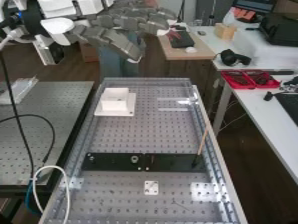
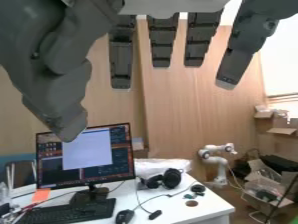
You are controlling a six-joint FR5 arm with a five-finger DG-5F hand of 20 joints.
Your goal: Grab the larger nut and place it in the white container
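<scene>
At the top of the high view the dark grey hand (image 1: pixel 118 36) is held up in the air, beyond and well above the bench's far end. Its fingers are straight and hold nothing, so it is open. The wrist view has the same hand (image 2: pixel 161 42), its fingers extended and apart from the thumb. A white container (image 1: pixel 115 99) stands on a white plate near the bench's far left. Nearer, on the flat black bar (image 1: pixel 169 162), sits the larger nut. A faint small spot to its left on the bar looks like the smaller nut (image 1: pixel 91 158).
A thin wooden stick (image 1: pixel 202 142) leans up from the bar's right end. In front of the bar lies a small white plate (image 1: pixel 151 188). A white cable (image 1: pixel 65 187) loops at the bench's left edge. Red trays (image 1: pixel 249 79) lie on the right-hand table.
</scene>
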